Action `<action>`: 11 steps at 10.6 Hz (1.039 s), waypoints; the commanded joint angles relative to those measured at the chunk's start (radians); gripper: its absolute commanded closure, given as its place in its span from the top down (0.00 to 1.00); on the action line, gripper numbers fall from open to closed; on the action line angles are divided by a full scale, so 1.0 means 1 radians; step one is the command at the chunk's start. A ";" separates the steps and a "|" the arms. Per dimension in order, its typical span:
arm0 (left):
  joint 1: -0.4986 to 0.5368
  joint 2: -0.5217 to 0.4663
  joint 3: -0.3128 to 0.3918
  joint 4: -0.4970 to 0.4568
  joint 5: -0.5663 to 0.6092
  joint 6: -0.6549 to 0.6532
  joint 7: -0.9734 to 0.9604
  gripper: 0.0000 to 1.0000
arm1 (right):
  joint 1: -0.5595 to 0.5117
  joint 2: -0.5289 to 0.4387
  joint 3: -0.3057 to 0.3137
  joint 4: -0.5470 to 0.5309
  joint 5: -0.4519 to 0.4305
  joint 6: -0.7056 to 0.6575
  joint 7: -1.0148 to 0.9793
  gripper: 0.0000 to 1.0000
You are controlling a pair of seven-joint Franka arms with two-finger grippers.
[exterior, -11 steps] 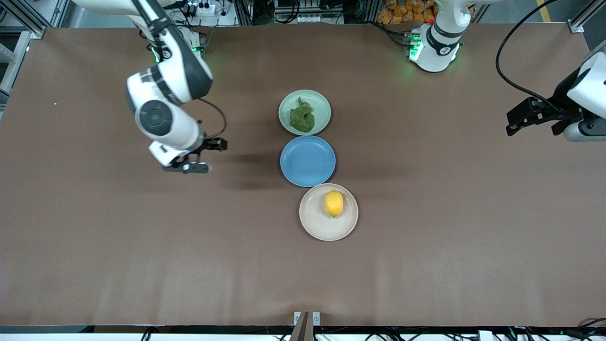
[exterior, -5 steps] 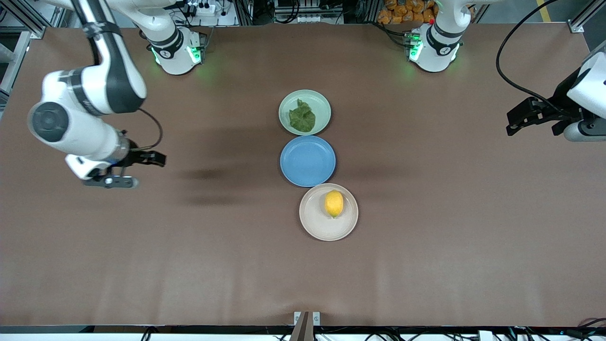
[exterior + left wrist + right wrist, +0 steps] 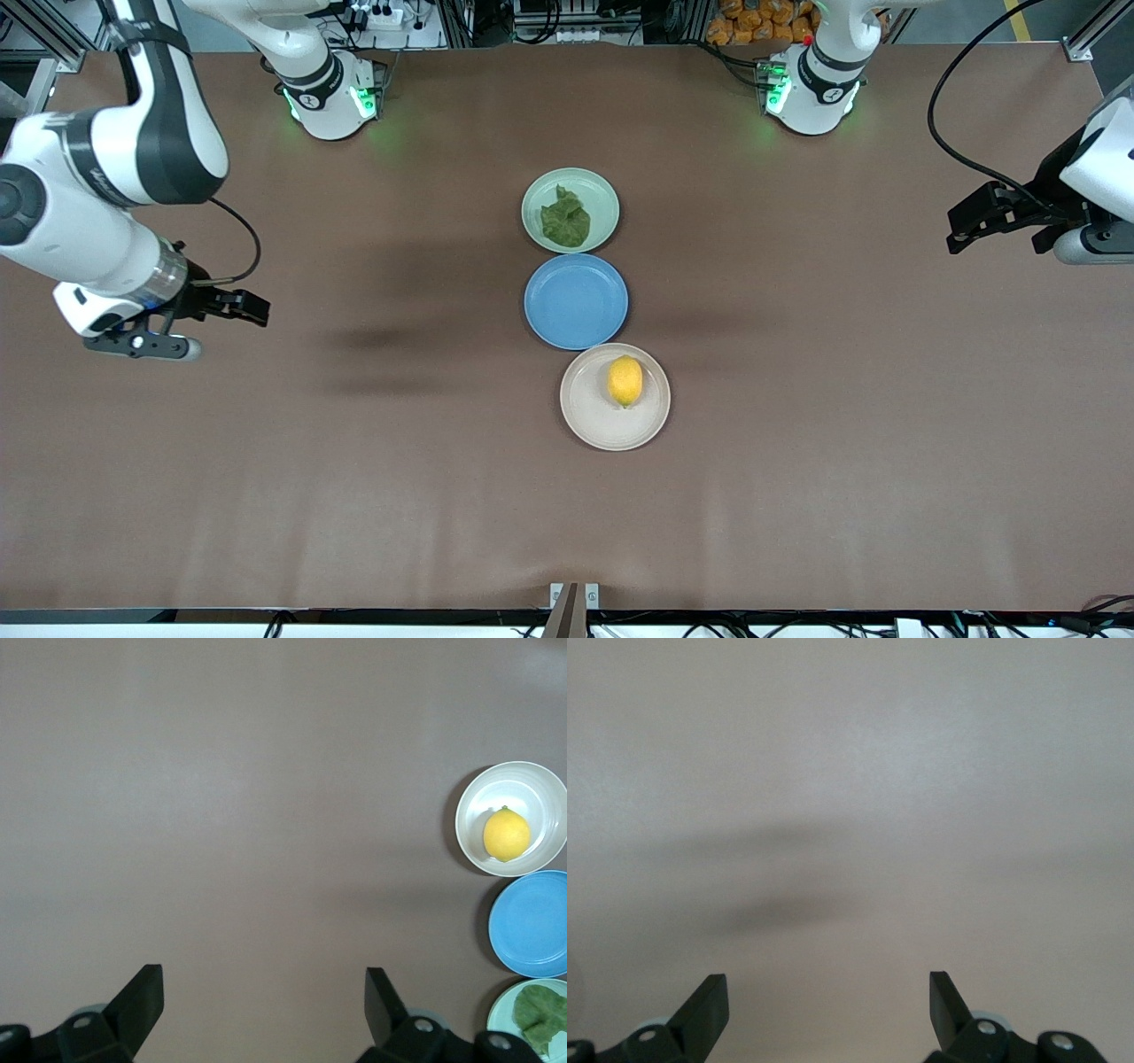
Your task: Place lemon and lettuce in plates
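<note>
Brown and matte, the table (image 3: pixel 797 496) fills the whole front view, with the two robot bases standing along its edge farthest from the front camera.

Three round plates sit in a line near the middle of the table, each one just beside the next. The mint green plate (image 3: pixel 570 210) lies farthest from the front camera, the blue plate (image 3: pixel 576 301) sits between the other two, and the beige-white plate (image 3: pixel 615 397) lies nearest the camera.

On the mint green plate rests the lettuce (image 3: pixel 565 220), a dark, wrinkled leaf covering a good part of the plate's floor. On the beige-white plate lies the lemon (image 3: pixel 625 381), bright yellow and much smaller than its plate, a little off centre. The blue plate holds nothing.

Both arms are drawn out to the ends of the table, well apart from the plates. The right claw (image 3: pixel 226 306) hangs over bare table toward the right arm's end, its two fingers spread wide with nothing between them, as the right wrist view shows. The left claw (image 3: pixel 974 217) hangs over bare table toward the left arm's end, likewise spread open and empty; the left wrist view takes in all three plates, with the lemon (image 3: pixel 506 834) and the lettuce (image 3: pixel 539 1010) in them.
</note>
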 commanded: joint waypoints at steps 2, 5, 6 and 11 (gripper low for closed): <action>0.002 -0.020 -0.005 -0.009 0.020 0.000 0.022 1.00 | 0.006 -0.029 -0.061 0.121 -0.034 -0.135 -0.099 1.00; 0.002 -0.028 -0.006 -0.009 0.018 -0.003 0.021 1.00 | 0.007 -0.041 -0.084 0.221 -0.034 -0.219 -0.167 1.00; 0.002 -0.028 -0.009 -0.009 0.018 -0.003 0.016 1.00 | 0.007 -0.049 -0.084 0.251 -0.034 -0.242 -0.167 1.00; 0.002 -0.038 -0.013 -0.010 0.021 -0.006 0.015 1.00 | 0.001 -0.083 -0.080 0.351 -0.019 -0.316 -0.167 1.00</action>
